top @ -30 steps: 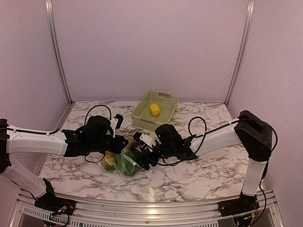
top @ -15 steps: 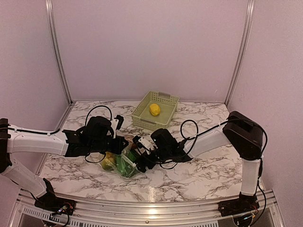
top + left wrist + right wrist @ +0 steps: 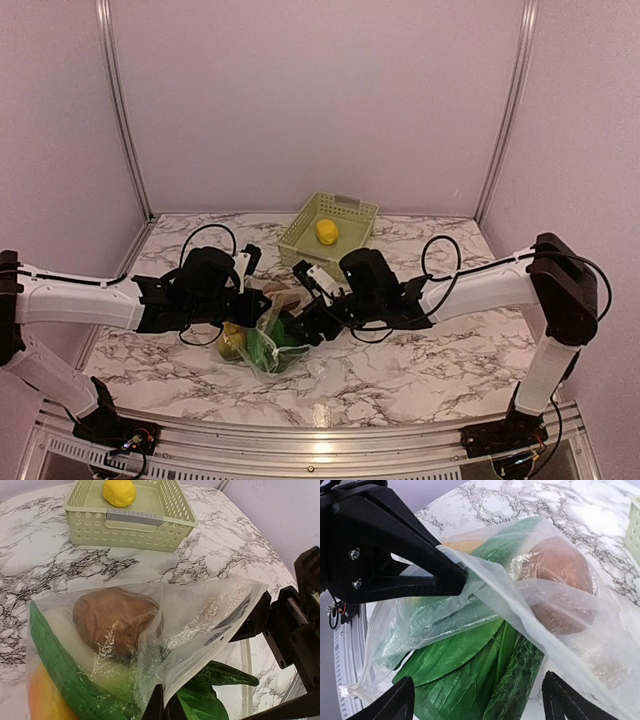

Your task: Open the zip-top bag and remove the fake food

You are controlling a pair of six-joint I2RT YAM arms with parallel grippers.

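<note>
Perhaps mango point(image 3: 40, 700), half-hidden in zip-top bag point(image 3: 200, 615)

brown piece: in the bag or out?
In. The brown piece sits under the clear film of the zip-top bag in both wrist views.

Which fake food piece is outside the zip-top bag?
The yellow lemon, alone in the pale green basket; the brown piece and green vegetables sit inside the bag.
</note>
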